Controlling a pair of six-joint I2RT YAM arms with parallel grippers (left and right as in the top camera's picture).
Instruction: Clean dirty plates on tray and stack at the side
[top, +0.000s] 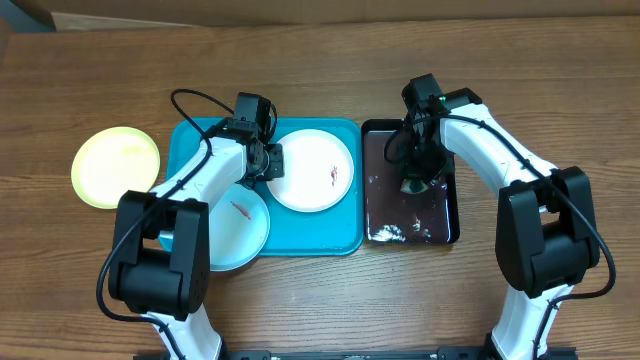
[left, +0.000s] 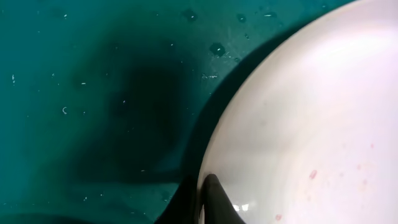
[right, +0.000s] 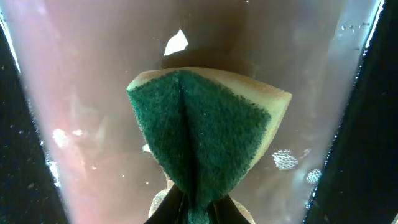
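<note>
Plates: three in all. Two lie on the tray, one lies off it.
- white plate: far right part of the tray, one reddish smear right of its middle.
- pale blue plate: near left corner of the tray, one small reddish bit on it. Its near left edge is hidden under the left arm.
- yellow-green plate: on the bare table, left of the tray and apart from it.

Tray: one, turquoise, centre-left on the table. Water droplets show on its surface in the left wrist view.

Bin: one, black, just right of the tray. It holds brownish water, with white foam at the near end.

Left gripper: at the left rim of the white plate. The wrist view shows one dark finger outside the rim and one inside, clenched on the edge.

Right gripper: over the far half of the bin, jaws clamped on one sponge. The sponge is folded, green scouring face outward with a yellow edge, just above the water.
</note>
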